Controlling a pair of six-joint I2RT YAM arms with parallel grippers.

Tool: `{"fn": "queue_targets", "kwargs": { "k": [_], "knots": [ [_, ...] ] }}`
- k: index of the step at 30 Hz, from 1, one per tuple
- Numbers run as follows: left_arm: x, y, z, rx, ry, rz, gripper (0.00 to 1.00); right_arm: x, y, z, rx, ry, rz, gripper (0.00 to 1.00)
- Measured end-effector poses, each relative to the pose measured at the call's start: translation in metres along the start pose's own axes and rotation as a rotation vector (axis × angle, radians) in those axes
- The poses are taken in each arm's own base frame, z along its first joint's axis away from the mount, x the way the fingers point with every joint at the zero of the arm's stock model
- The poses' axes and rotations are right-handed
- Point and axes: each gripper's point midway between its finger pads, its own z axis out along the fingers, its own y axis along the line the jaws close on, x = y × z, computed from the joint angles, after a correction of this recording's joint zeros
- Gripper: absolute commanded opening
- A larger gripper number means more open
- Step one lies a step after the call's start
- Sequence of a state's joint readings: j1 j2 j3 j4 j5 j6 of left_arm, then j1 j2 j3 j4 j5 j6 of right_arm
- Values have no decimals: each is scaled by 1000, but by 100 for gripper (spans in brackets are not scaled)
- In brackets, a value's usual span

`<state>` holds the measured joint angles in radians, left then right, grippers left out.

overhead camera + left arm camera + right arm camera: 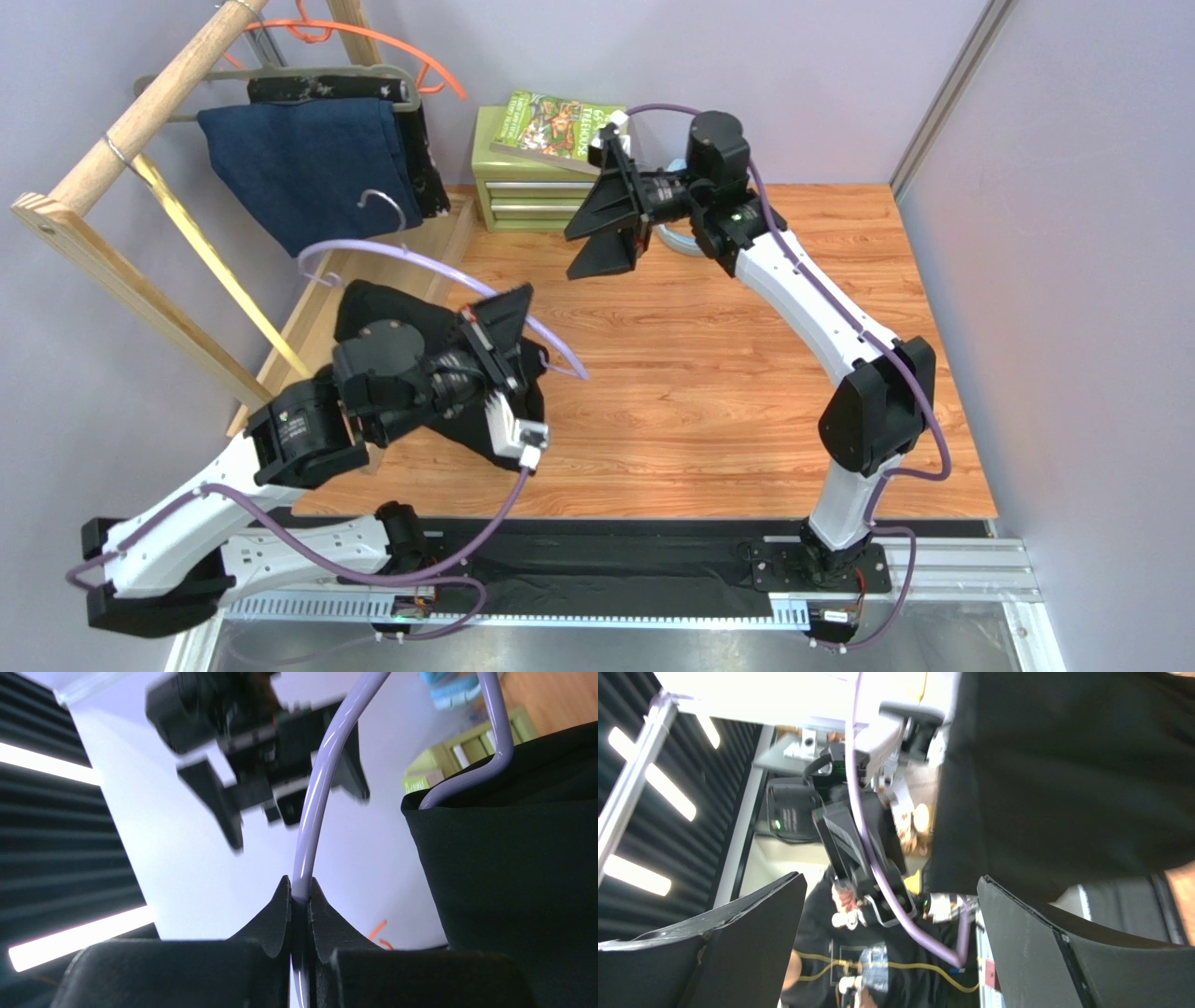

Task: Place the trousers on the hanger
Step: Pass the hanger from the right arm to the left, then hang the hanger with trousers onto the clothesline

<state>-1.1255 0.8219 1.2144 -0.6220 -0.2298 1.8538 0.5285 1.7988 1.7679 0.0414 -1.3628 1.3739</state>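
Note:
The lavender hanger [421,263] is held up over the table's left side, and my left gripper [512,325] is shut on its thin rod. In the left wrist view the fingertips [281,903] pinch that hanger [312,812] tightly. The black trousers [400,319] drape over the hanger beside the gripper and fill the right of the left wrist view as trousers [512,854]. My right gripper [610,224] hovers open, apart from them, above the back of the table. Nothing sits between its fingers [1046,945]; black cloth [1060,770] hangs beyond them.
A wooden rack [140,112] leans at the back left with a navy garment [316,161] and an orange hanger [386,42] on it. A green drawer box [526,189] with a book [561,123] on top stands at the back. Dark material [631,574] lies along the near rail.

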Motion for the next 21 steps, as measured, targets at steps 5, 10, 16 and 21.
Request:
{"fn": "queue_targets", "kwargs": {
  "k": [5,10,16,21],
  "knots": [
    [51,-8,-9,14,118,-50,0,-13,-3,-20,12,-53,-10,100],
    [76,-20,-3,33,121,-81,0,-13,-3,-20,13,-53,-16,100],
    [107,-29,14,48,88,-100,0,-12,-3,-20,12,-45,-21,100],
    [135,-14,29,28,81,-99,0,-11,-4,-20,13,-41,-22,100]
  ]
}}
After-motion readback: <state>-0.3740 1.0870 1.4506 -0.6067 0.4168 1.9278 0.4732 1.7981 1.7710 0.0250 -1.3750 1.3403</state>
